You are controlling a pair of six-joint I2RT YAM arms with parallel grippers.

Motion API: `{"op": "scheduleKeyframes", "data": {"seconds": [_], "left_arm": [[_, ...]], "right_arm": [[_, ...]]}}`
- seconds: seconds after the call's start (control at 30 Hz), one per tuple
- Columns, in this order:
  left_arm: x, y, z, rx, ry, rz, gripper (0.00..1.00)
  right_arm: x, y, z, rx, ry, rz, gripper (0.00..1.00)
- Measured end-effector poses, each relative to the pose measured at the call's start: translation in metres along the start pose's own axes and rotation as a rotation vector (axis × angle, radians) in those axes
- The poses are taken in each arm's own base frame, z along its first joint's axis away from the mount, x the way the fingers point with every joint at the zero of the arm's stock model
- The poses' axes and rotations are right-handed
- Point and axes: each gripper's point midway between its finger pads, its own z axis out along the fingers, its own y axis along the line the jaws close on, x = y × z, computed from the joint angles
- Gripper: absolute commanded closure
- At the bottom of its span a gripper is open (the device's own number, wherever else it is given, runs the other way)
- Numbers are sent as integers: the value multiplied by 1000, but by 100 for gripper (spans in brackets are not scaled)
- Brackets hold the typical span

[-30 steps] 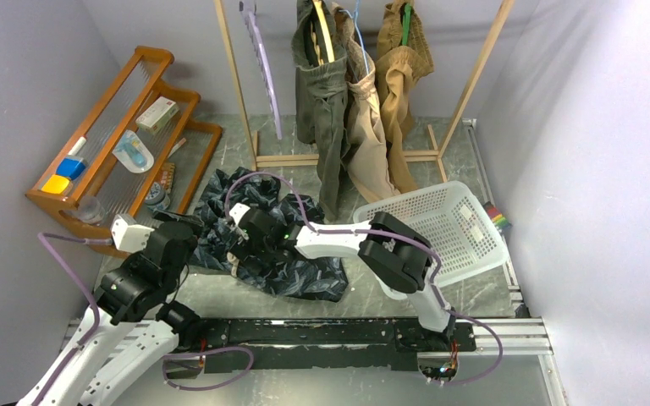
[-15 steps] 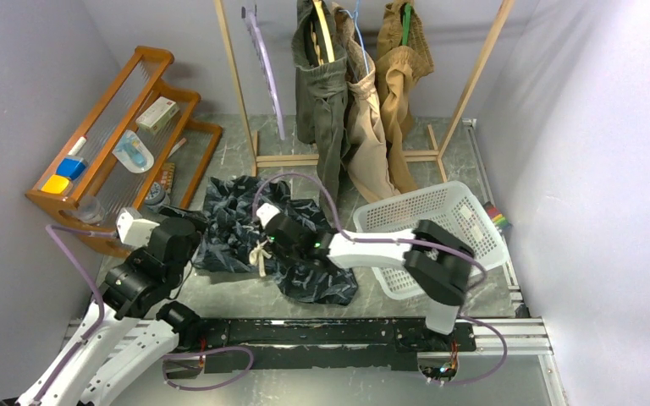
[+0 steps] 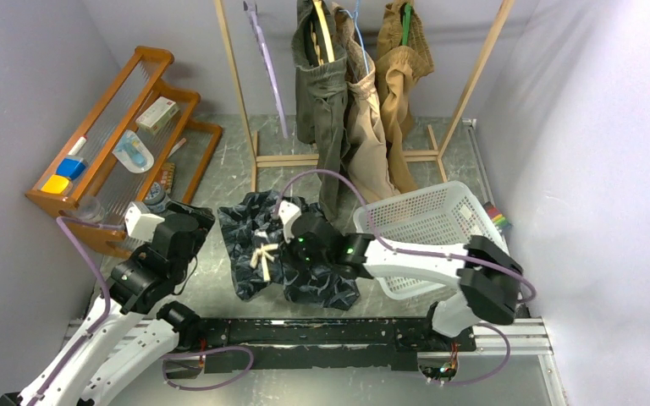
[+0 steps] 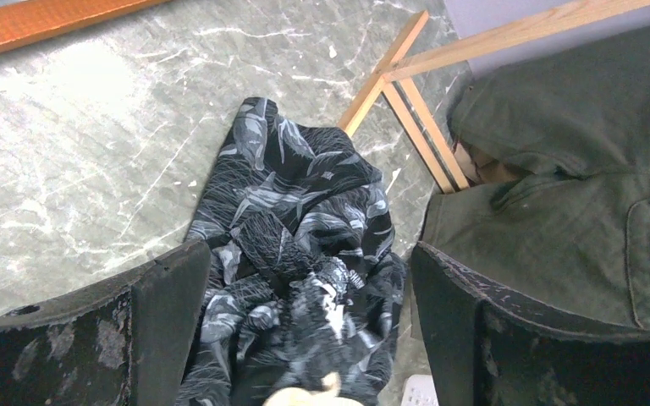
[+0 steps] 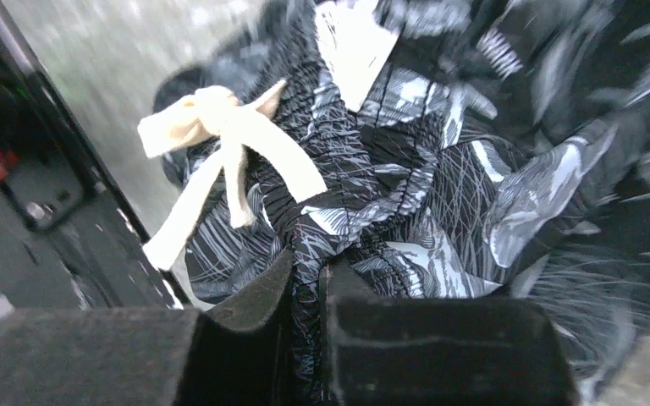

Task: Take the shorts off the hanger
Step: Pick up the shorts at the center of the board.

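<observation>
The right gripper [image 5: 307,275] has its jaws pinched together on the gathered waistband of the navy leaf-print shorts [image 3: 305,262], just below the cream drawstring bow [image 5: 224,139]. It is a sensible hold, since the elastic band is the thickest, least slippery fold and the rest of the cloth trails from it. These shorts are off the rack, heaped on the grey table [image 3: 207,292] in the middle, between the left arm and the white basket [image 3: 406,203] at the right. Gripped by the band so close to the basket's left wall, they look ready to be carried across into it, though that is only a guess.

The left gripper [image 4: 306,271] sits just left of the heap, jaws wide apart and holding nothing. It seems parked out of the way rather than helping.

At the far side, the olive shorts [image 3: 320,93], the beige shorts [image 3: 364,127] and the tan-brown shorts [image 3: 402,72] hang bunched together on the wooden rack [image 3: 237,85] — three pairs not yet taken down. A bare pale hanger [image 3: 262,59] hangs to their left, probably the navy pair's.
</observation>
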Motion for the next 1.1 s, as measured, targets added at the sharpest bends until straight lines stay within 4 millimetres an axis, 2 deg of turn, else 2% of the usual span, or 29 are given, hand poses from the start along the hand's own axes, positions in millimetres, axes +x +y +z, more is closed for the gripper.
{"op": "scheduleKeyframes", "data": {"seconds": [0.07,0.1,0.17,0.2,0.27,0.3,0.4,0.57,0.63,0.7,0.77,0.87,0.93,1.0,1.1], "left_arm": [[3,1,1,0,7,3,8],[4,2,2,-1,11,5,8],[6,3,2,-1,17,8,9],[7,2,2,0,20,9,8],[7,2,3,2,21,11,8],[7,2,3,2,21,11,9],[7,2,2,2,21,11,8],[7,2,3,2,21,12,8],[8,4,3,0,24,13,9],[10,4,4,-1,28,15,8],[10,4,4,-1,31,18,9],[11,5,4,-4,33,25,8],[11,5,4,-5,33,27,8],[11,6,3,-7,33,27,8],[9,5,1,4,30,19,8]], "right_arm": [[28,1,12,-10,91,2,80],[48,1,18,-16,153,2,71],[76,0,23,-21,242,9,45],[86,0,23,-25,277,12,37],[91,1,22,-28,302,16,18],[90,1,21,-29,300,16,12],[76,2,20,-25,274,5,4],[41,-1,26,10,207,-34,1],[28,2,33,4,185,-43,0],[25,5,45,-6,185,-53,0],[33,7,58,-18,217,-58,0],[58,3,77,-2,291,-63,0],[74,-3,83,23,330,-68,1],[73,-5,84,46,319,-73,11],[76,-11,86,81,322,-79,47]]}}
